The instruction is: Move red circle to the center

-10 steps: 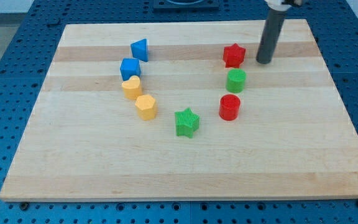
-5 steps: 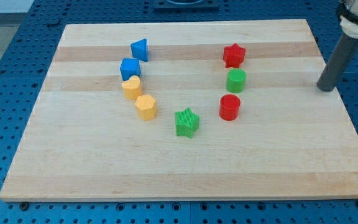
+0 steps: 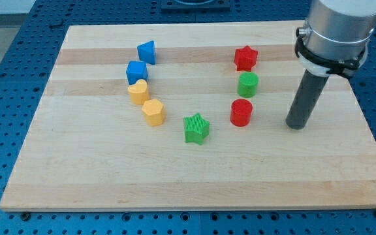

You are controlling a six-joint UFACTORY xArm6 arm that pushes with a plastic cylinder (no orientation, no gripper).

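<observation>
The red circle [image 3: 241,112] stands on the wooden board [image 3: 194,176], right of the middle. My tip [image 3: 296,126] rests on the board to the right of the red circle, a clear gap away and slightly lower in the view. A green circle [image 3: 247,85] sits just above the red circle, and a red star [image 3: 245,58] above that. A green star [image 3: 196,128] lies to the lower left of the red circle.
On the left, a column runs down: a blue triangle-like block [image 3: 146,51], a blue cube-like block [image 3: 136,72], a yellow heart [image 3: 138,92] and a yellow hexagon [image 3: 153,112]. The board's right edge is near my rod.
My tip moved from beside the red star out toward the board's right edge, then came back down and left, level with the red circle. No block has moved.
</observation>
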